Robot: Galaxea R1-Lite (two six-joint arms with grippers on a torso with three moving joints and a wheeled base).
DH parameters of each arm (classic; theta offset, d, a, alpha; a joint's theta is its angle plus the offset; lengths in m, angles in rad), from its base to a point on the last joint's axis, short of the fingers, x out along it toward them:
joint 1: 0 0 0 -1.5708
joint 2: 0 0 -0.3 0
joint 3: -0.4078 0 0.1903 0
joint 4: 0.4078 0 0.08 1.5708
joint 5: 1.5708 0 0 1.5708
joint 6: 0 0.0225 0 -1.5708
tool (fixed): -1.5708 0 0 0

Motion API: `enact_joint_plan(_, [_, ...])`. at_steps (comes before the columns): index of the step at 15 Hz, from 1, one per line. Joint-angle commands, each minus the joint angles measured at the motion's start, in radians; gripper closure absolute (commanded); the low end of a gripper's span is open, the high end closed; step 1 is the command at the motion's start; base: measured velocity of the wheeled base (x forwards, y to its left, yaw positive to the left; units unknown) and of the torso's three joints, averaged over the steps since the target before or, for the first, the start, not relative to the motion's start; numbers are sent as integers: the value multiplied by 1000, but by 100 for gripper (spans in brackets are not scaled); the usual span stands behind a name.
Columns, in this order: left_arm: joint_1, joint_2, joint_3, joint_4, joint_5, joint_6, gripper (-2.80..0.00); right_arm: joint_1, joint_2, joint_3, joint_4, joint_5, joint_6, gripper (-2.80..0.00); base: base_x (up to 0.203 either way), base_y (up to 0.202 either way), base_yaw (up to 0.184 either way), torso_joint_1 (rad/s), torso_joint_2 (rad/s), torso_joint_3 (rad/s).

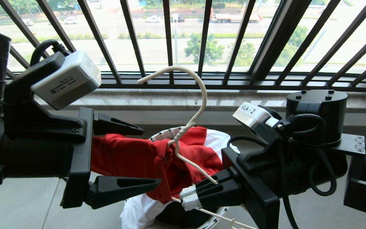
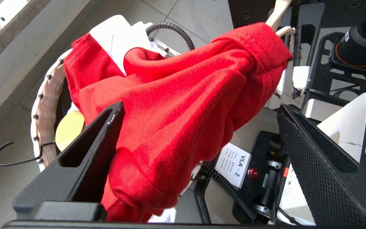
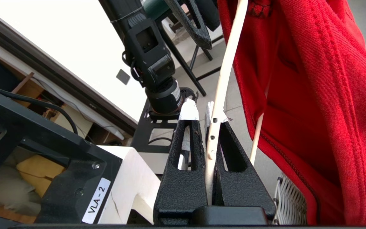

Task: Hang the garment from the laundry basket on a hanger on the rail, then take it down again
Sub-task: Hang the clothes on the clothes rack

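The bright red garment (image 1: 132,159) hangs bunched above the white woven laundry basket (image 1: 162,134), its collar gathered at the neck of the cream-white hanger (image 1: 202,95). My right gripper (image 1: 186,197) is shut on one arm of the hanger (image 3: 224,79), and the hook points up. My left gripper (image 1: 152,156) is open and wide, one finger on each side of the garment (image 2: 176,105), and cloth lies against one finger (image 2: 94,149). The hanger's other arm is hidden under the cloth. The rail is out of view.
A white T-shirt (image 1: 138,210) spills over the basket's rim (image 2: 46,108). The black balustrade (image 1: 170,41) and a stone ledge (image 1: 170,98) stand right behind. A thin black hook (image 2: 8,159) sticks out beside the basket. My base (image 2: 265,171) is below.
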Motion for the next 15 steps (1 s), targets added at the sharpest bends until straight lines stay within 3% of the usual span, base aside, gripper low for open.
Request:
enact_joint_plan(1, [0,10,6,8,-3,39,-280,-7,-4,-2,-7,6,-1,0,0,0,0,0,0,0])
enact_joint_plan(10, [0,10,43,9,-3,70,-280,-38,-11,-15,-9,8,0,0,0,0,0,0,0,0])
enact_joint_plan(11, [0,10,43,9,-3,74,0,-41,-13,-15,-9,8,0,0,0,0,0,0,0,0])
enact_joint_plan(15, [0,11,50,9,-3,74,0,-50,-13,-20,-9,8,2,0,0,0,0,0,0,0])
